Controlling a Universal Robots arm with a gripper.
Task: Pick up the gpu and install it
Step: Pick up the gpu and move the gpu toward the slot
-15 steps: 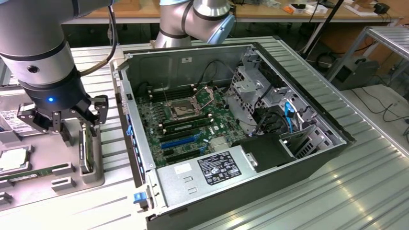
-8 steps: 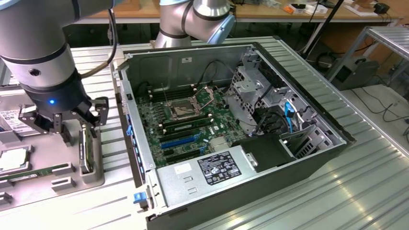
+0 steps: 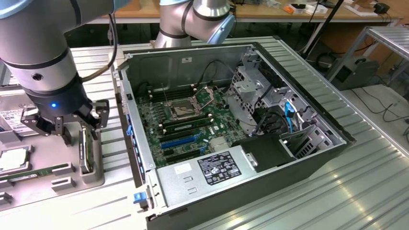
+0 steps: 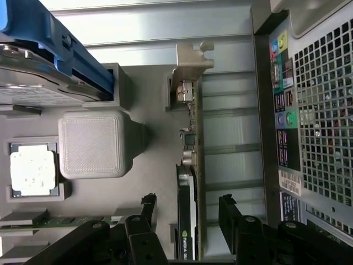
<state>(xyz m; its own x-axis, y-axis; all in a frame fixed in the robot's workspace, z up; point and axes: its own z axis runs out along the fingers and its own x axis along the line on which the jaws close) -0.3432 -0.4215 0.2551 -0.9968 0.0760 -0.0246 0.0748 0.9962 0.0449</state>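
- Black two-finger gripper on the grey robot arm: released, jaws wide apart, poised over the edge of the grey moulded parts tray nearest the case.
- Thin flat gpu, black face on a green board with a silver metal bracket at one end: stands on edge in a slot at that same tray edge.
- In the wrist view the card runs between the two fingers, one on each side; no contact visible.
- Farther into the tray from the gpu: square silver processor chip, narrow green memory stick, boxy silver hard drive with a blue rail.
- Just beside the tray: black open-sided computer case, green motherboard exposed.
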